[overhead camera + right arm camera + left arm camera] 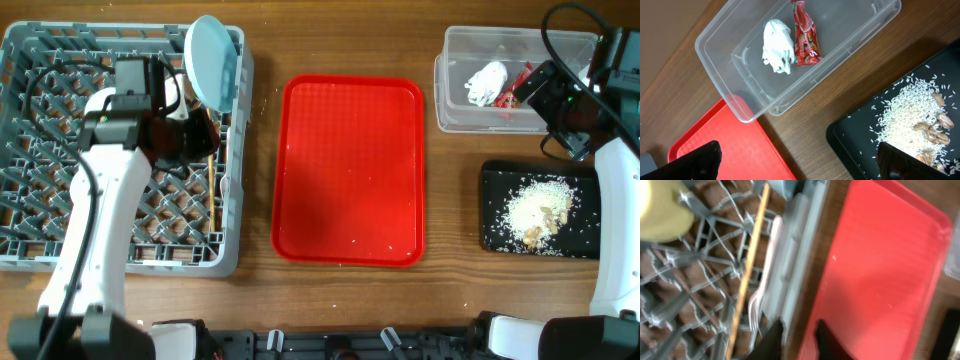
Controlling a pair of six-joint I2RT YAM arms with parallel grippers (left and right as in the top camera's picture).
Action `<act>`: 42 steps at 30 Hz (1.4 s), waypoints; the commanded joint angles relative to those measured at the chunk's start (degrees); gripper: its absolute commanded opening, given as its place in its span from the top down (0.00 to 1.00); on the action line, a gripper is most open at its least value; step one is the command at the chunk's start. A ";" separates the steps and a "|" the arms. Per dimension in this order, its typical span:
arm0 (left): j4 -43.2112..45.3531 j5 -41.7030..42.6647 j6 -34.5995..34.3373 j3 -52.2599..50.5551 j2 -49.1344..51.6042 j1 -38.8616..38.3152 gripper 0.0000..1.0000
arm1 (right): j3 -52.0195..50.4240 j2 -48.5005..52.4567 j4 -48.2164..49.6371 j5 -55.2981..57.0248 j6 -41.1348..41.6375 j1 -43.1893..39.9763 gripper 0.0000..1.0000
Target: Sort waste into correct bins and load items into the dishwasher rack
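Note:
The grey dishwasher rack (60, 230) stands at the left. A light blue plate (213, 60) stands upright in its far right corner. Chopsticks (750, 265), a white fork (765, 275) and a yellow cup (660, 210) lie inside it. My left gripper (800, 335) hangs over the rack's right wall, slightly open and empty. The clear tub (740, 107) holds a white tissue (777, 45) and a red wrapper (805, 35). The black tray (495, 235) holds pale food scraps (535, 210). My right gripper (800, 160) is wide open and empty above the right end of the clear tub.
A large red serving tray (350, 170) lies in the middle, between the rack and the bins; it also shows in the left wrist view (880, 270). Small crumbs dot its surface and the wooden table near it.

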 commanded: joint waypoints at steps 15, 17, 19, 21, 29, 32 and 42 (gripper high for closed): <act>-18.36 3.43 -0.94 -0.31 -44.11 -1.31 0.00 | 0.39 -0.68 0.02 1.18 -1.09 -0.04 0.00; -20.22 3.41 -1.18 -0.31 -47.69 -1.31 0.00 | 0.39 -0.68 0.02 1.18 -1.07 -0.02 0.00; -23.47 3.43 -1.36 -0.31 -51.01 -1.31 0.00 | 0.39 -0.68 0.02 1.18 -1.07 -0.04 0.00; -26.64 3.43 -1.36 -0.31 -53.27 -1.31 0.00 | 0.39 -0.68 0.02 1.18 -1.07 -0.04 0.00; -38.99 3.41 -1.31 -0.31 -55.98 -1.31 0.00 | 0.39 -0.68 0.02 1.18 -1.09 -0.02 0.00; -39.21 3.39 -1.31 -0.31 -55.98 -1.31 0.00 | 0.39 -0.68 0.02 1.18 -1.09 -0.04 0.00; -39.21 3.41 -1.31 -0.31 -55.98 -1.31 0.00 | 0.39 -0.68 0.02 1.18 -1.09 -0.04 0.00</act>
